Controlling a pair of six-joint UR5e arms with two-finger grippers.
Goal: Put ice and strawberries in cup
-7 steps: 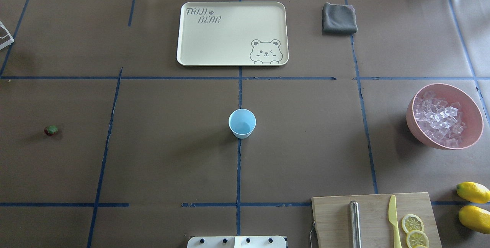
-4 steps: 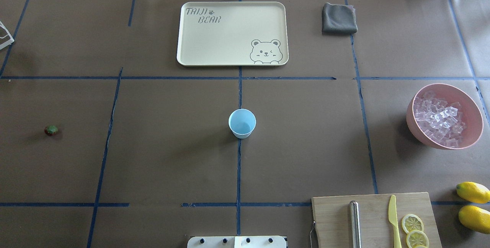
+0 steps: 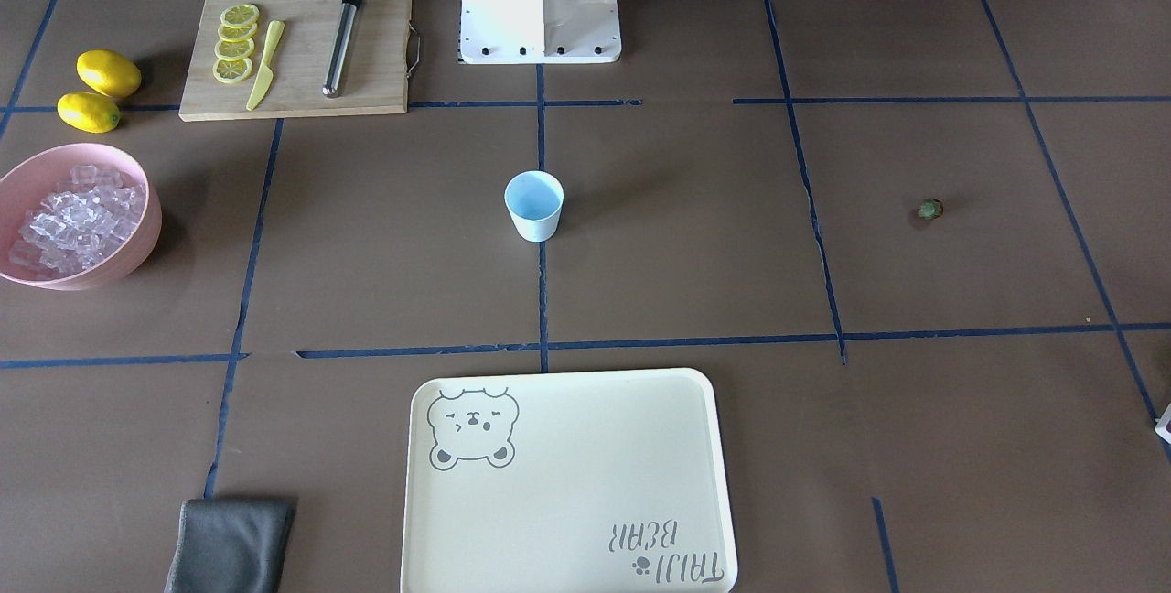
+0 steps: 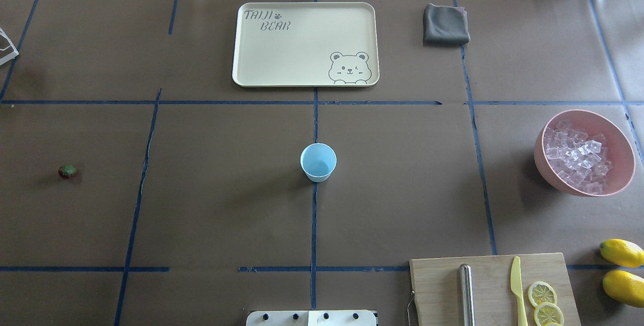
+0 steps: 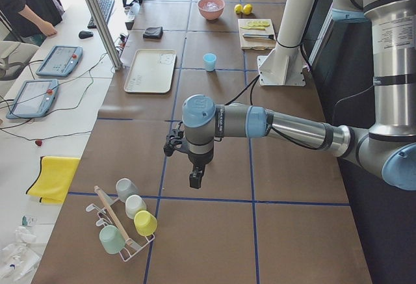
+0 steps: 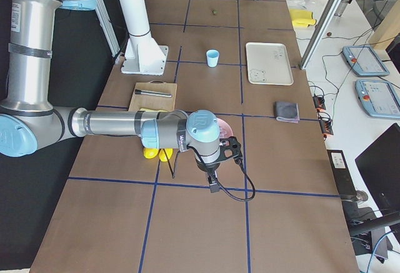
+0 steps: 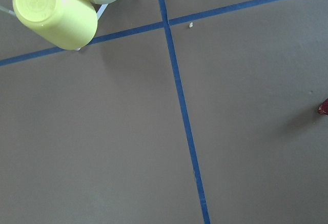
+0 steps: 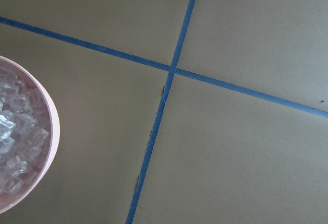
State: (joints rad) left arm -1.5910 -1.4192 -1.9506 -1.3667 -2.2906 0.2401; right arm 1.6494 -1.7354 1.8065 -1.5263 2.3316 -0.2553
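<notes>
Left fingers (image 5: 194,180) and right fingers (image 6: 214,187): seen only from the side, so I cannot tell whether they are released or clenched. Nothing on the surface (image 4: 201,205) has shifted in the last second; task unstarted. One cup (image 4: 318,162), centre, empty. One strawberry (image 4: 67,171), well apart on the robot's left. Ice (image 4: 576,157): apparently dozens, in one pink bowl (image 4: 623,157) on the robot's right.

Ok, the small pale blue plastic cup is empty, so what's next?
Probably swing the right gripper over the round pink bowl: the clear ice cubes lie there, its wrist view catches only the bowl's edge, and the cup is empty.
</notes>
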